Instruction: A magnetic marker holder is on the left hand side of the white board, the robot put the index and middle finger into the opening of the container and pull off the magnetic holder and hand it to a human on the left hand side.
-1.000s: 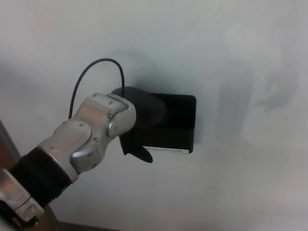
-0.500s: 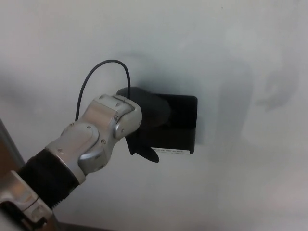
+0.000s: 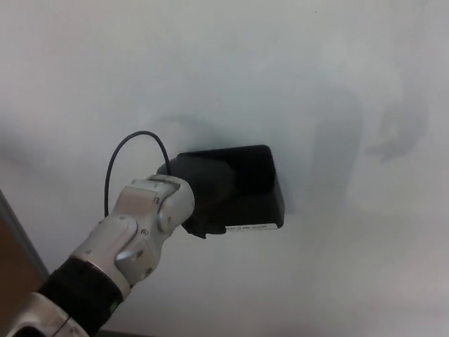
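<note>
We see a black magnetic marker holder (image 3: 249, 189) near the middle of the head view, set against a pale whiteboard (image 3: 316, 84). It is a boxy container, matte black, with rounded corners. Its top looks tilted toward us, so we see both its upper face and its front face. A narrow white label (image 3: 247, 227) with tiny print, too small to read, runs along the bottom edge of the front face. The holder casts a soft shadow on the board around it.

Our left hand (image 3: 200, 189), black like the holder, sits against the holder's left side. Its fingers merge with the dark container, so we cannot tell whether they are spread or closed, or how far they reach into the opening. Behind the hand, a silver wrist housing (image 3: 144, 225) leads down to a black forearm sleeve (image 3: 77, 298) at the lower left. A thin black cable (image 3: 112, 165) loops up from the wrist over the board.

Faint grey smudges (image 3: 400, 133) mark the board at the upper right.
</note>
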Tool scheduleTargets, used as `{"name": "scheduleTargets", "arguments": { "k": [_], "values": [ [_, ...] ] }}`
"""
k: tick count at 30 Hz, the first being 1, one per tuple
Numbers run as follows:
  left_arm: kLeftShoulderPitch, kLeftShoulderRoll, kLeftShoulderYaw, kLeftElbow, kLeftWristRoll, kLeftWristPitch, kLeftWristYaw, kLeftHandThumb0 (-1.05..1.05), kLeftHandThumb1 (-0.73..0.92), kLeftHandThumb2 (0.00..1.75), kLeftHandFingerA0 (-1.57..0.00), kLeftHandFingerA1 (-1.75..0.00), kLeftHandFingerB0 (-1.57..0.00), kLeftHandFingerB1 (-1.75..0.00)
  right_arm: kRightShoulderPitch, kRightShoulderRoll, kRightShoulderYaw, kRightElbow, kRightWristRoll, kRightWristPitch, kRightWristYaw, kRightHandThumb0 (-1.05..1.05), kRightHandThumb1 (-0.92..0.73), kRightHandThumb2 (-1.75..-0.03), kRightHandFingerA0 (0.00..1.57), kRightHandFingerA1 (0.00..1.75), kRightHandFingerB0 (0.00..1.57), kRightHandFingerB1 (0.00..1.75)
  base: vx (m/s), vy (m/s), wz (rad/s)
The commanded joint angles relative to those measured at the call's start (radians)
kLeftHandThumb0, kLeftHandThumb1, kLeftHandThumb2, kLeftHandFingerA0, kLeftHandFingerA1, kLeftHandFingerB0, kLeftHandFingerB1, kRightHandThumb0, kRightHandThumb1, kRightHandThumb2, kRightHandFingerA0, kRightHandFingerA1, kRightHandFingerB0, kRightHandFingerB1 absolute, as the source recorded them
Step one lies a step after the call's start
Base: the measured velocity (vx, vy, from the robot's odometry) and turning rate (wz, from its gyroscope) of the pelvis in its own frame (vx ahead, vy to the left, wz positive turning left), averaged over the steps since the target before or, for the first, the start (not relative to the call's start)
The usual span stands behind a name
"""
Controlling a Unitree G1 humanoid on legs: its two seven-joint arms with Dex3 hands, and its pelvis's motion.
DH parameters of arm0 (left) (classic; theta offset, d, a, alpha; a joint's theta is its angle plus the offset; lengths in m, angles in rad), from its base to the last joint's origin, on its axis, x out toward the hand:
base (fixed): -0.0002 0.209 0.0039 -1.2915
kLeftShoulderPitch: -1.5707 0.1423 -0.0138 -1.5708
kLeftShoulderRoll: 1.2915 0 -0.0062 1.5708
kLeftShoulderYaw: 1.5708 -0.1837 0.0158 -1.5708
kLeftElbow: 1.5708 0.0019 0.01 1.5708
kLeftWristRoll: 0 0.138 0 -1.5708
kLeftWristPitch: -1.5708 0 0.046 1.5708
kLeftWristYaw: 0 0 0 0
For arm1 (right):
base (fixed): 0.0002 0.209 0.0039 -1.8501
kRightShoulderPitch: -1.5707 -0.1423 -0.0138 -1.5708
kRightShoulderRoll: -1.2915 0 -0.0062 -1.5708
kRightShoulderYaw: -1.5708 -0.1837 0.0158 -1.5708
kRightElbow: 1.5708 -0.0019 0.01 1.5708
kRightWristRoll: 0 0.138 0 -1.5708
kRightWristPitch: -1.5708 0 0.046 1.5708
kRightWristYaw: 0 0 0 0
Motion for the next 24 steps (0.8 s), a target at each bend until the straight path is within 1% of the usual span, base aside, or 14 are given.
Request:
{"name": "scheduleTargets", "arguments": {
  "k": [1, 2, 3, 4, 5, 7, 9, 11, 12, 15, 17, 22, 23, 24],
  "values": [
    [0.018, -0.032, 0.119, 0.069, -0.166, 0.113, -0.107, -0.14, 0.67, 0.91, -0.90, -1.39, -0.74, -1.22, -0.014, -0.002, -0.004, 0.004, 0.011, -0.003, 0.005, -0.57, -0.66, -0.60, 0.85, 0.57, 0.59, 0.40, 0.00, 0.000, 0.00],
    [0.011, -0.040, 0.158, 0.082, -0.215, 0.134, -0.163, -0.13, 0.70, 0.94, -0.84, -1.56, -0.72, -1.30, -0.017, -0.002, -0.003, 0.007, 0.009, -0.001, 0.003, -0.58, -0.66, -0.60, 0.85, 0.57, 0.59, 0.40, 0.00, 0.000, 0.00],
    [0.008, -0.043, 0.172, 0.087, -0.232, 0.147, -0.186, -0.13, 0.70, 0.94, -0.84, -1.56, -0.72, -1.30, -0.018, -0.003, -0.003, 0.007, 0.009, 0.001, 0.002, -0.58, -0.66, -0.60, 0.85, 0.57, 0.59, 0.40, 0.00, 0.000, 0.00],
    [-0.001, -0.047, 0.239, 0.102, -0.345, 0.201, -0.317, -0.09, 0.65, 1.09, -0.81, -1.75, -0.68, -1.45, -0.014, -0.004, 0.006, 0.001, -0.006, -0.008, -0.018, -0.57, -0.67, -0.61, 0.83, 0.57, 0.58, 0.40, 0.00, 0.000, 0.00],
    [-0.002, -0.049, 0.290, 0.109, -0.431, 0.265, -0.422, -0.06, 0.63, 1.01, -0.85, -1.75, -0.71, -1.48, -0.011, -0.005, 0.013, -0.001, -0.017, -0.017, -0.031, -0.58, -0.69, -0.61, 0.82, 0.55, 0.56, 0.41, 0.00, 0.000, 0.00],
    [0.000, -0.050, 0.326, 0.112, -0.488, 0.322, -0.495, -0.06, 0.63, 1.01, -0.85, -1.75, -0.71, -1.48, -0.010, -0.007, 0.017, -0.001, -0.023, -0.023, -0.038, -0.58, -0.69, -0.61, 0.82, 0.55, 0.56, 0.41, 0.00, 0.000, 0.00],
    [-0.001, -0.042, 0.348, 0.122, -0.552, 0.385, -0.608, -0.08, 0.67, 0.88, -0.82, -1.75, -0.74, -1.49, -0.025, -0.006, 0.005, 0.005, 0.002, 0.000, -0.007, -0.57, -0.67, -0.60, 0.83, 0.57, 0.58, 0.41, 0.00, 0.000, 0.00],
    [0.000, -0.039, 0.350, 0.123, -0.565, 0.394, -0.637, -0.08, 0.67, 0.88, -0.82, -1.75, -0.74, -1.49, -0.028, -0.003, 0.000, 0.007, 0.011, 0.001, 0.003, -0.57, -0.67, -0.60, 0.83, 0.57, 0.58, 0.41, 0.00, 0.000, 0.00],
    [0.009, -0.039, 0.353, 0.115, -0.579, 0.414, -0.657, -0.10, 0.71, 0.76, -0.72, -1.74, -0.70, -1.57, -0.032, -0.004, -0.001, 0.009, 0.012, 0.006, 0.004, -0.59, -0.67, -0.60, 0.82, 0.57, 0.58, 0.41, 0.00, 0.000, 0.00],
    [0.041, -0.041, 0.368, 0.075, -0.632, 0.480, -0.714, -0.09, 0.72, 0.82, -0.72, -1.73, -0.70, -1.53, -0.035, -0.007, 0.003, 0.013, 0.003, 0.009, -0.008, -0.60, -0.67, -0.60, 0.82, 0.57, 0.58, 0.40, 0.00, 0.000, 0.00],
    [0.084, -0.055, 0.420, 0.036, -0.708, 0.548, -0.739, -0.07, 0.76, 0.72, -0.86, -1.61, -0.75, -1.35, -0.030, -0.003, 0.011, 0.006, -0.007, 0.003, -0.023, -0.61, -0.67, -0.61, 0.82, 0.56, 0.58, 0.41, 0.00, 0.000, 0.00],
    [0.227, -0.106, 0.547, -0.077, -0.890, 0.567, -0.771, -0.06, 0.76, 0.73, -0.88, -1.62, -0.74, -1.37, -0.023, -0.004, 0.025, 0.009, -0.027, -0.002, -0.045, -0.63, -0.68, -0.61, 0.82, 0.57, 0.57, 0.41, 0.00, 0.000, 0.00],
    [0.278, -0.137, 0.597, -0.124, -0.948, 0.582, -0.754, -0.08, 0.68, 0.84, -0.91, -1.56, -0.84, -1.18, -0.020, -0.004, 0.030, 0.010, -0.034, -0.009, -0.050, -0.61, -0.69, -0.61, 0.81, 0.58, 0.58, 0.41, 0.00, 0.000, 0.00],
    [0.306, -0.157, 0.628, -0.152, -0.981, 0.599, -0.741, -0.08, 0.68, 0.84, -0.91, -1.56, -0.84, -1.18, -0.019, -0.005, 0.032, 0.010, -0.037, -0.013, -0.051, -0.61, -0.69, -0.61, 0.81, 0.58, 0.58, 0.41, 0.00, 0.000, 0.00]
  ]
}}
